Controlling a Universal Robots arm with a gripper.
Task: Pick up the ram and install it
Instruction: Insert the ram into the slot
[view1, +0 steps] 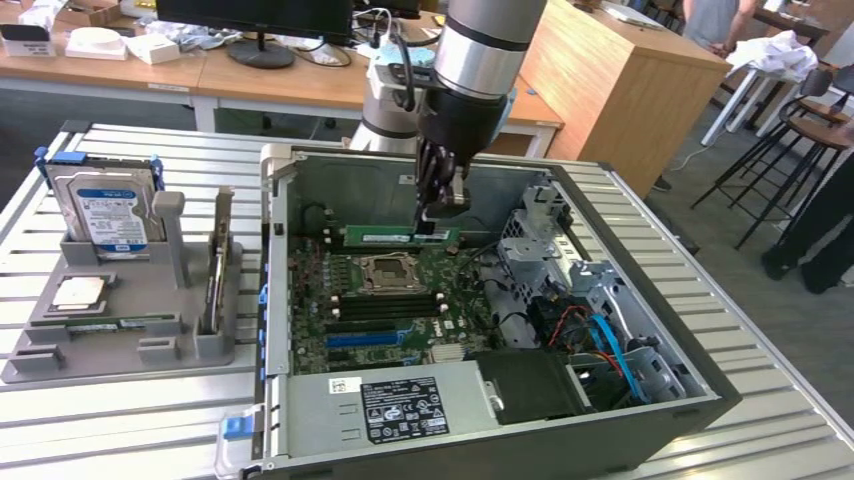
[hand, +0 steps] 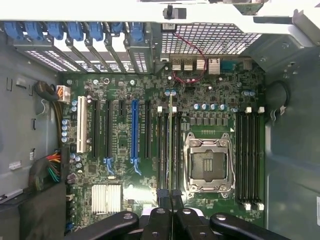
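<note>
Inside the open grey computer case (view1: 274, 250) on the slatted metal counter (view1: 134, 420), the black pincer (view1: 438, 228) is clamped tight a little off the middle of the long thin green ram stick (view1: 390, 237), held level above the green motherboard (view1: 387, 310). The grip hides neither end. From the wrist the stick shows edge-on over the black memory slots (hand: 162, 150); whether it touches them cannot be told. On the exterior view's left, a grey moulded tray (view1: 27, 360) holds an upright blue-labelled hard drive (view1: 114, 215) and a square silver processor chip (view1: 80, 292).
</note>
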